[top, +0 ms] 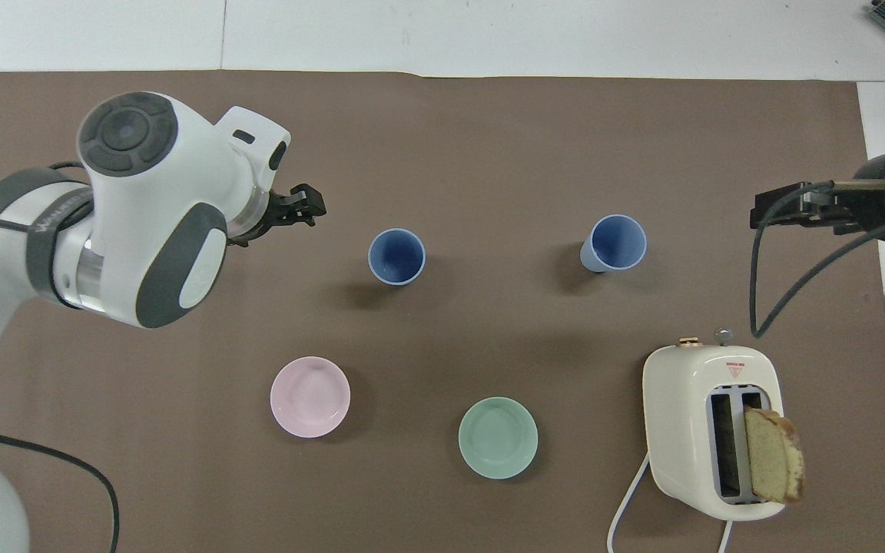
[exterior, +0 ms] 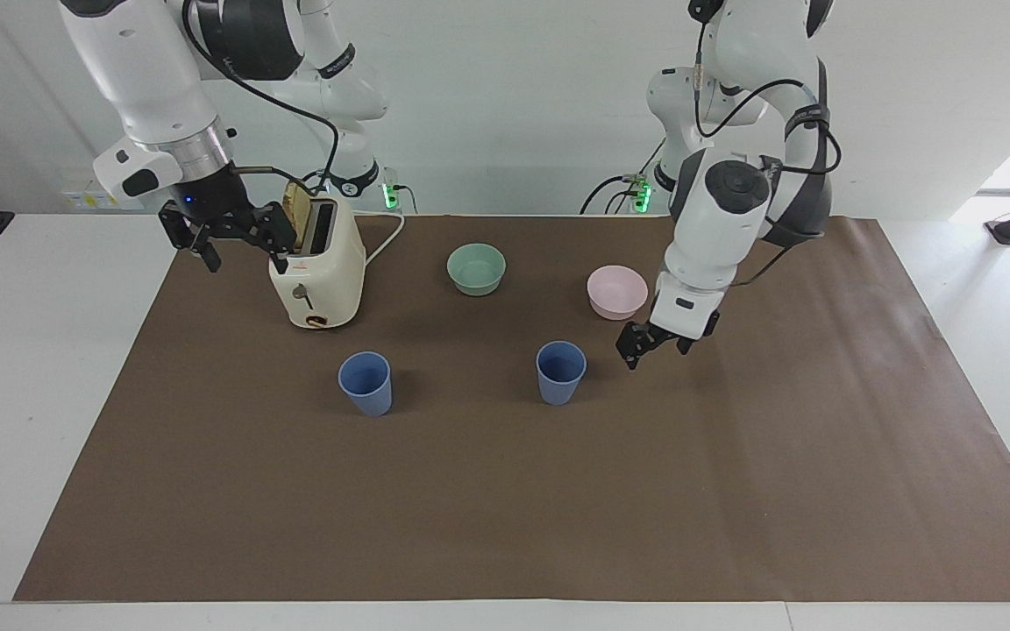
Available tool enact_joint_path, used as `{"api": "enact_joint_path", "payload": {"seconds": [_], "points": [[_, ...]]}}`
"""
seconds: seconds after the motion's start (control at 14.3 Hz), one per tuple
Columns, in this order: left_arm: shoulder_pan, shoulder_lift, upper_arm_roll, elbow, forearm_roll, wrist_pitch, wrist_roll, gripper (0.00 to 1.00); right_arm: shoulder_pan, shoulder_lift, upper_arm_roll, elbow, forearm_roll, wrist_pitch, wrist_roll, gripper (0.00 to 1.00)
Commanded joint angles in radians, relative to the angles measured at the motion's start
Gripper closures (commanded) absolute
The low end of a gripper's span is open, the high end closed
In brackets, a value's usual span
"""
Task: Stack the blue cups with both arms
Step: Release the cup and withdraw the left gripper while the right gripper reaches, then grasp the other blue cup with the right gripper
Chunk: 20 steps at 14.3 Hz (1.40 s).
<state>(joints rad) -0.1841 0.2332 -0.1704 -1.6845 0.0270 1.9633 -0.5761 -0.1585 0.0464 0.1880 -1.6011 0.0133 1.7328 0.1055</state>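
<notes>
Two blue cups stand upright and apart on the brown mat. One cup (exterior: 560, 372) (top: 396, 256) is toward the left arm's end. The other cup (exterior: 366, 383) (top: 616, 243) is toward the right arm's end. My left gripper (exterior: 652, 343) (top: 300, 212) is open and empty. It hangs low over the mat beside the first cup, toward the left arm's end, clear of it. My right gripper (exterior: 240, 244) (top: 784, 212) is open and empty, up in the air over the mat's edge beside the toaster.
A cream toaster (exterior: 316, 272) (top: 711, 430) with a bread slice sticking out stands nearer to the robots than the cups. A green bowl (exterior: 476, 267) (top: 498, 438) and a pink bowl (exterior: 616, 291) (top: 309, 396) also sit nearer to the robots.
</notes>
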Motion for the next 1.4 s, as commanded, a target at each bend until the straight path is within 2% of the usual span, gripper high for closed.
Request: {"api": "enact_joint_path", "payload": {"seconds": [0.0,0.35,0.42,0.7,0.91,1.05,1.33], "points": [[0.078,-0.095,-0.008,-0.014,0.01,-0.121,0.17,0.0,0.02,0.033,0.005,-0.019,0.014,0.062,0.005,0.0],[0.193,-0.185,-0.001,-0.003,0.008,-0.245,0.571,0.0,0.057,0.159,0.005,-0.022,0.013,0.111,0.0,0.0],[0.224,-0.201,-0.001,-0.003,0.008,-0.271,0.616,0.0,0.059,0.188,0.005,-0.026,0.013,0.155,0.0,0.0],[0.281,-0.299,0.005,0.032,0.007,-0.377,0.637,0.0,0.074,0.224,0.005,-0.092,0.011,0.237,-0.003,0.0],[0.282,-0.301,0.011,0.129,-0.013,-0.523,0.677,0.0,0.076,0.231,0.005,-0.155,0.007,0.324,-0.012,0.0],[0.296,-0.302,0.029,0.132,-0.077,-0.512,0.68,0.0,0.085,0.25,0.005,-0.181,0.005,0.35,-0.027,0.0],[0.301,-0.305,0.031,0.134,-0.085,-0.512,0.68,0.0,0.091,0.279,0.005,-0.232,-0.003,0.428,-0.029,0.0]]}}
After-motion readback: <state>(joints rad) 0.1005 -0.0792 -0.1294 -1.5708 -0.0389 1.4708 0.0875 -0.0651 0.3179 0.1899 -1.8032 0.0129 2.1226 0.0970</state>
